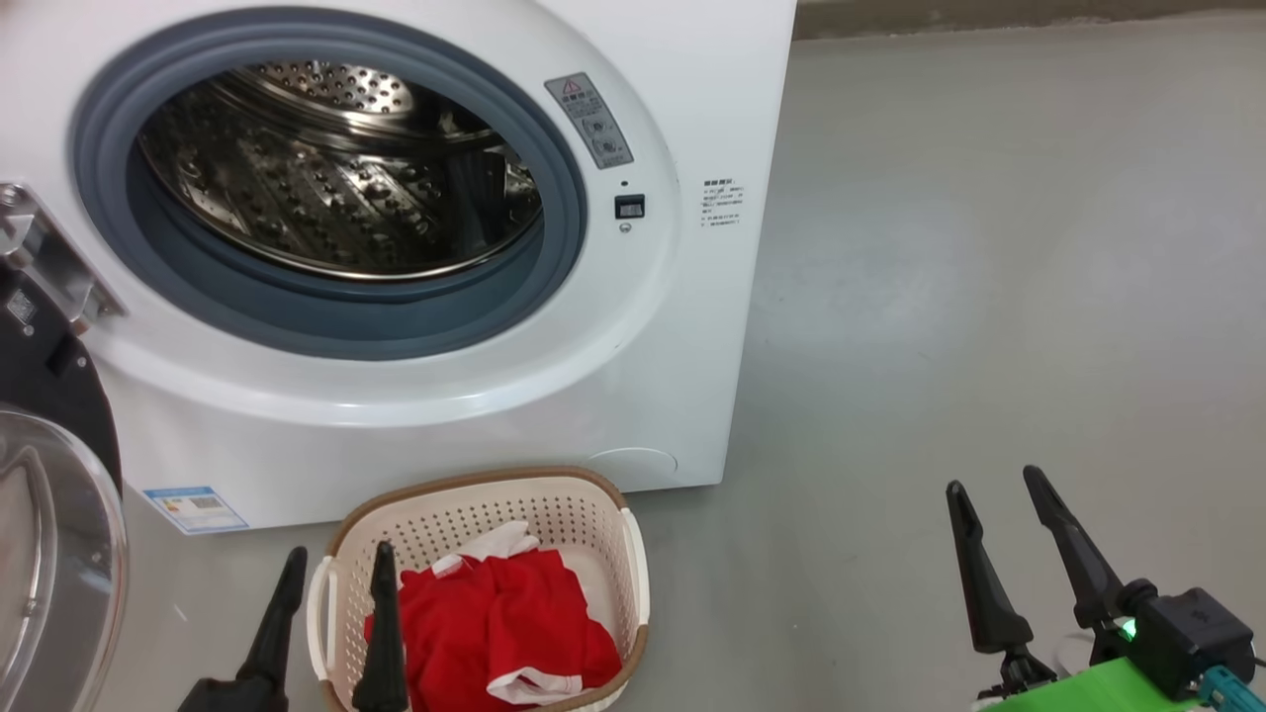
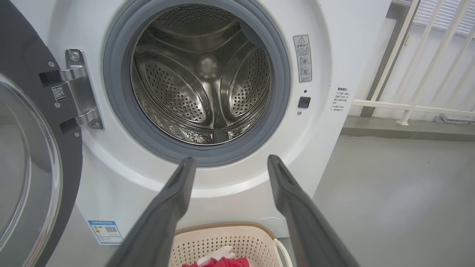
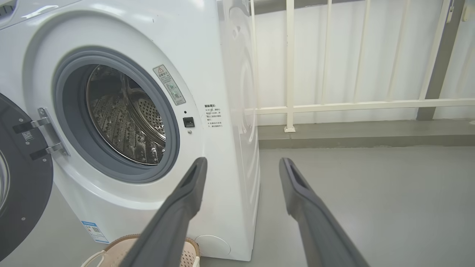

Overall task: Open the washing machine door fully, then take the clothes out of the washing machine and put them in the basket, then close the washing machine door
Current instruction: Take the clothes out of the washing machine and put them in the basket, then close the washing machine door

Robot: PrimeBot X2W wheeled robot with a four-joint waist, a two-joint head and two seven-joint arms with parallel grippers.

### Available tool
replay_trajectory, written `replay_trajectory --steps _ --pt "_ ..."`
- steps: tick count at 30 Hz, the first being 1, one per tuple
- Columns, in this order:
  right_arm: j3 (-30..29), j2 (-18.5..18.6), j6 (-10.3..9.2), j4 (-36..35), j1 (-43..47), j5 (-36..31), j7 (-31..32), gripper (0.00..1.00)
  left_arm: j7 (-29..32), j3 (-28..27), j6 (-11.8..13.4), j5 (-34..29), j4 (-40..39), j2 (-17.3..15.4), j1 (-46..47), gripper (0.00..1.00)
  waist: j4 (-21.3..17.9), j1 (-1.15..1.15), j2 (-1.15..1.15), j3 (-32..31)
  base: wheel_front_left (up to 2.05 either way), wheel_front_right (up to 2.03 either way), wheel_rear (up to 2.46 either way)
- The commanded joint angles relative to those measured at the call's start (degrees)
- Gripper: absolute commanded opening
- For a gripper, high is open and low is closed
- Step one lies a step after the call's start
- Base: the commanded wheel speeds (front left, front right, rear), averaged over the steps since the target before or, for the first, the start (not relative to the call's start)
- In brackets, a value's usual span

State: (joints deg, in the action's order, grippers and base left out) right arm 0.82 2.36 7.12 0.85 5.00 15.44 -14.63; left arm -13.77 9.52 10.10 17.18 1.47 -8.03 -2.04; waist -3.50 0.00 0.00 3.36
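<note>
The left gripper point(image 1: 339, 551) hangs with its fingers spread wide and holds nothing. It is over the near-left edge of the basket point(image 1: 465, 482), which sits on the smooth grey floor point(image 1: 989, 297). The clothes point(image 1: 504, 613) lie in the basket, just right of that gripper's inner finger. Beyond its tips stands the washing machine point(image 1: 633, 376), its steel drum point(image 1: 336, 188) showing through the open mouth. The washing machine door point(image 1: 40, 376) is swung out to the gripper's left. The right gripper point(image 1: 994, 480), likewise spread and holding nothing, hovers over the floor, well right of the basket. Ahead of it a white railing point(image 3: 289, 74) rises from a low grey kerb point(image 3: 371, 135).
</note>
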Motion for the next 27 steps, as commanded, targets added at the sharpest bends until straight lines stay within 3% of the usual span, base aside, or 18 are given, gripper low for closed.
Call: replay_trajectory --steps 1,20,27 --pt "1.0 0.5 0.36 -1.8 -0.2 -1.0 -0.4 1.00 -0.4 -1.8 0.7 -0.8 -2.2 -1.1 0.2 1.00 0.0 0.00 0.00 -0.5 0.00 0.00 0.00" --pt "0.9 0.5 0.36 -2.4 0.8 -0.8 -0.4 1.00 0.6 -0.7 1.6 -1.8 -4.8 -2.3 -1.0 1.00 -0.2 0.00 0.00 -0.7 -0.01 0.01 0.00" --pt "0.9 0.5 0.36 -2.3 1.0 -0.8 -0.4 1.00 0.5 -0.5 1.9 -2.0 -4.8 -2.5 -0.9 1.00 -0.1 0.00 0.00 -0.9 -0.80 0.54 0.25"
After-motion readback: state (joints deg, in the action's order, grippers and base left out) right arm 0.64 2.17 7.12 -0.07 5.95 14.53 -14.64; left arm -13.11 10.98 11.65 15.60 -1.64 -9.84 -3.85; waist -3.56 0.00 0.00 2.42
